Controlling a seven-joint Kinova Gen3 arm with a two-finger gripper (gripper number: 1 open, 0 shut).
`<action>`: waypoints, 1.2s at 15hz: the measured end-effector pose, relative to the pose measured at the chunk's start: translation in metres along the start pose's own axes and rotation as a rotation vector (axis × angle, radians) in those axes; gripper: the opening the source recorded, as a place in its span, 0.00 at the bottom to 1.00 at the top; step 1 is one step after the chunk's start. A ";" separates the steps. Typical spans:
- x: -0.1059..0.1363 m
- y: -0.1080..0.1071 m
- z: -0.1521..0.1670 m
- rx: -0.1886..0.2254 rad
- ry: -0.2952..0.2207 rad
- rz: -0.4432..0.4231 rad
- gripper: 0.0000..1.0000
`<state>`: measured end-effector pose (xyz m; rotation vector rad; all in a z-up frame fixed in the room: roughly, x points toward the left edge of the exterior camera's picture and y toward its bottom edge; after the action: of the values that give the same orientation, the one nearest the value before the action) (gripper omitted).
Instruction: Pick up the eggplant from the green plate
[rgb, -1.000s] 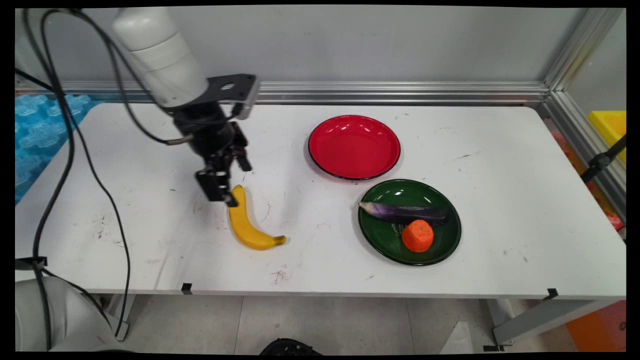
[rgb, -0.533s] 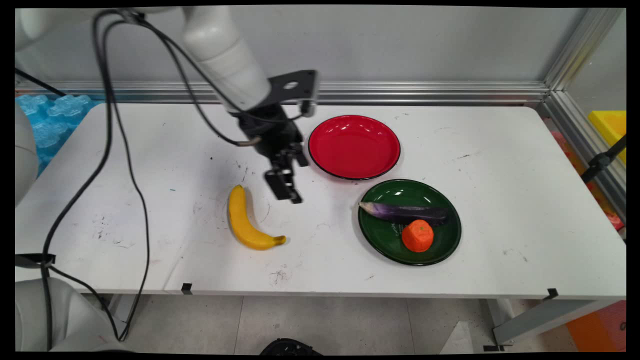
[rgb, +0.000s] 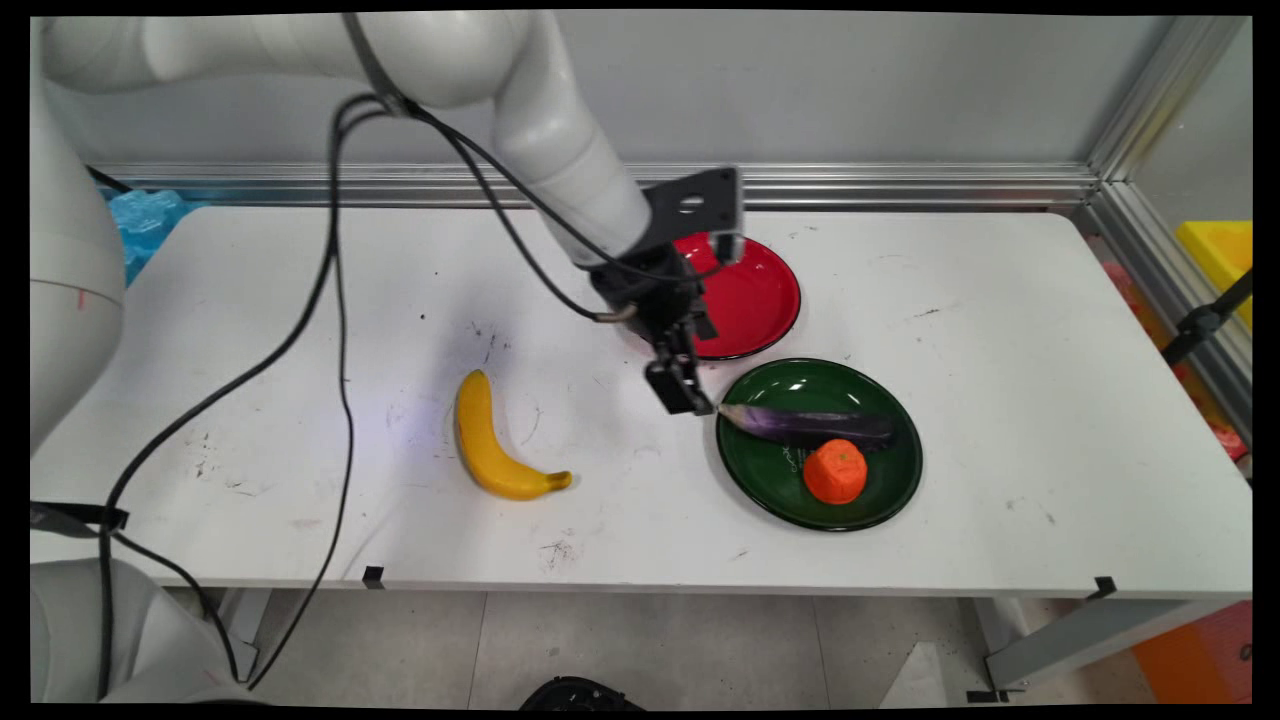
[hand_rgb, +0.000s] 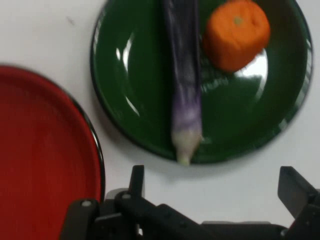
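Black two-finger tool (rgb: 690, 395) hangs over the white counter (rgb: 1000, 330), fingers spread apart and grasping nothing. Directly ahead of its tips lies the pale stem end of a purple eggplant (hand_rgb: 184, 85), resting across a green plate (rgb: 880, 490) beside an orange fruit (hand_rgb: 236, 33). Behind the tool sits a red plate (rgb: 765, 290). Well off on the tool's other side lies a yellow banana (rgb: 488, 445).
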<state>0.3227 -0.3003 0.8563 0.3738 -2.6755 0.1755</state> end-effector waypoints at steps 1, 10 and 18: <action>0.003 0.000 0.007 0.005 0.009 0.002 1.00; 0.020 -0.003 0.074 0.039 0.070 -0.002 1.00; 0.020 -0.001 0.114 0.030 0.091 -0.017 0.00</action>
<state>0.2603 -0.3259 0.7625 0.3883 -2.5824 0.2231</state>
